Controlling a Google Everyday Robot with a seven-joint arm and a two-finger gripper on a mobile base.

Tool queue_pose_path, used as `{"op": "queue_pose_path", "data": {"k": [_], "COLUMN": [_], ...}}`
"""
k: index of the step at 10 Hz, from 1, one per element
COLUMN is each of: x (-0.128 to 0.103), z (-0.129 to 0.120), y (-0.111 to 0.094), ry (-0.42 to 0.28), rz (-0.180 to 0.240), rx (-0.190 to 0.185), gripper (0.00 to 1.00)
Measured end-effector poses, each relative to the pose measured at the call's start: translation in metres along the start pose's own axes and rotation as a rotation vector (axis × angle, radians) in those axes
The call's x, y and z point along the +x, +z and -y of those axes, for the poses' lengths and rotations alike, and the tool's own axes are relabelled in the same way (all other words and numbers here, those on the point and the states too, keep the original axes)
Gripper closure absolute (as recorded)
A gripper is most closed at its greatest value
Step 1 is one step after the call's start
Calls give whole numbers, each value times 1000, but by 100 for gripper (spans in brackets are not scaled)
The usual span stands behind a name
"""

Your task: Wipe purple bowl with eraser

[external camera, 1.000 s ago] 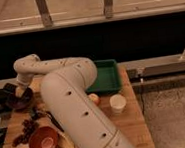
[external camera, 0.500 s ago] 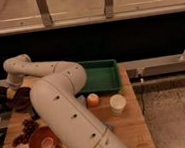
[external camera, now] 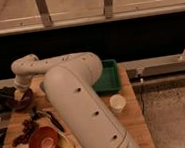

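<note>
At the nine o'clock edge of the counter (external camera: 133, 111), the purple bowl (external camera: 18, 101) sits close to the rim, and my hand (external camera: 21, 90) hangs right over it, touching or nearly touching its inside. I judge it is placed there because the wiping has to happen within the bowl. I cannot tell how my hand is set, nor whether the eraser is in it; no black block shows anywhere I can make out.

My arm (external camera: 76, 103) fills the middle of the view. The thick lower link rises from about five o'clock toward the centre, bends at the elbow, and the slimmer forearm runs out toward ten o'clock, where the wrist turns down onto the bowl.

The rest lies out of my working path: the orange-red bowl (external camera: 43, 141) at seven o'clock, dark clutter (external camera: 26, 127) beside it, a white cup (external camera: 118, 103) near centre, and a green tray (external camera: 108, 77) at one o'clock.
</note>
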Motion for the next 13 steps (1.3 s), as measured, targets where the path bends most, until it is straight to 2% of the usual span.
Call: {"op": "queue_pose_path", "data": {"k": [2, 5, 7, 9, 11, 13], "x": [24, 24, 8, -19, -42, -55], "z": [5, 19, 33, 45, 37, 14], "y": [-14, -10, 5, 25, 37, 38], "ry": [41, 46, 40, 20, -41, -104], "rz": [-23, -49, -65, -86, -98, -92], "rx": [11, 13, 3, -9, -22, -41], "gripper": [100, 100, 100, 100, 100, 100]}}
